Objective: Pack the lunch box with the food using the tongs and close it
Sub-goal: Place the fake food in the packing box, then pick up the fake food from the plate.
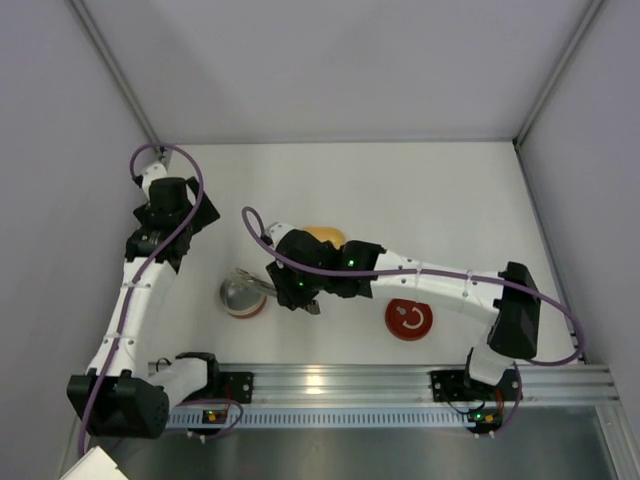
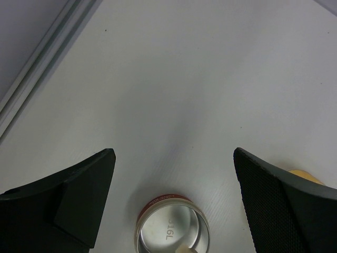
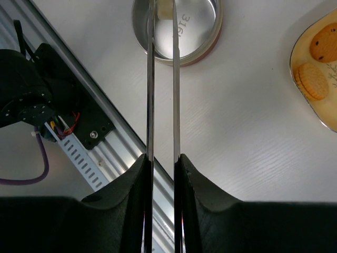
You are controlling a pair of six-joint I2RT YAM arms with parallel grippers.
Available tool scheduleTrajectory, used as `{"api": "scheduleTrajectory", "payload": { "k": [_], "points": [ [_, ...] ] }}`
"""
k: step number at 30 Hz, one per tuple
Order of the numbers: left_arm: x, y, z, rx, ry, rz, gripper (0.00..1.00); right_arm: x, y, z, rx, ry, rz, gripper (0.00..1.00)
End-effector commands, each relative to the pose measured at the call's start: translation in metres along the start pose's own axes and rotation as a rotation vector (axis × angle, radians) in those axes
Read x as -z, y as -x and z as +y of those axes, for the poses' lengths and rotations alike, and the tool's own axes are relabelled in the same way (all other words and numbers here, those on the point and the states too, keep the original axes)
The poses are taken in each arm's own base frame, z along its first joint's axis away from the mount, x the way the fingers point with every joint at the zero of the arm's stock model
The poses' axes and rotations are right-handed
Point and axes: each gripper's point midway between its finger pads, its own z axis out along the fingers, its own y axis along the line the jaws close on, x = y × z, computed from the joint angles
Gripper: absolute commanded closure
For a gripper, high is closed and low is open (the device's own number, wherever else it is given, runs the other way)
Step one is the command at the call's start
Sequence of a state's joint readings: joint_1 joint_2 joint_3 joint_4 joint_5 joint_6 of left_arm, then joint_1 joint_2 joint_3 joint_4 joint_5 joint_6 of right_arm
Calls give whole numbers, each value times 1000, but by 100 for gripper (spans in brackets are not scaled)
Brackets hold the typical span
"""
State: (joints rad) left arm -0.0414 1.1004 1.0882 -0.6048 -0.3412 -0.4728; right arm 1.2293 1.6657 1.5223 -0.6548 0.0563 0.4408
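The lunch box [image 1: 243, 293], round silver metal with a red lower band, stands open in front of the left arm. My right gripper [image 1: 300, 285] is shut on the tongs [image 3: 150, 79]. Their two thin silver arms run nearly parallel over the lunch box [image 3: 176, 26], and their tips are cut off by the top edge of the right wrist view. Two round pieces of food, one brown [image 3: 324, 42] and one orange [image 3: 310, 81], lie on the yellow dish [image 3: 300, 42]. A pale piece [image 2: 185, 249] shows inside the lunch box [image 2: 171, 226]. My left gripper [image 2: 174, 153] hangs open behind the box.
A flat red disc with a white mark [image 1: 409, 319] lies right of the lunch box, near the front rail [image 1: 330, 380]. The yellow dish [image 1: 325, 237] is mostly hidden under my right arm. Grey walls enclose the table on three sides.
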Motion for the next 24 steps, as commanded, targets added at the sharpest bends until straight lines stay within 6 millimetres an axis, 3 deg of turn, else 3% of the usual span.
{"api": "scheduleTrajectory", "payload": {
  "k": [1,7,14,17,20,24],
  "points": [
    [7,10,1,27,-19,-44,1,-1,24,30,30,83,-76,77],
    [7,9,0,26,-32,-50,1,-13,18,28,31,74,-50,72],
    [4,1,-2,18,-49,-33,1,-12,22,26,35,60,-62,57],
    [5,3,-3,17,-55,-37,1,-10,24,26,35,55,-66,57],
    [6,2,-3,18,-60,-38,1,0,32,16,30,0,-96,56],
    [6,1,-5,19,-72,-34,1,22,41,-17,2,-95,-136,55]
  ]
}}
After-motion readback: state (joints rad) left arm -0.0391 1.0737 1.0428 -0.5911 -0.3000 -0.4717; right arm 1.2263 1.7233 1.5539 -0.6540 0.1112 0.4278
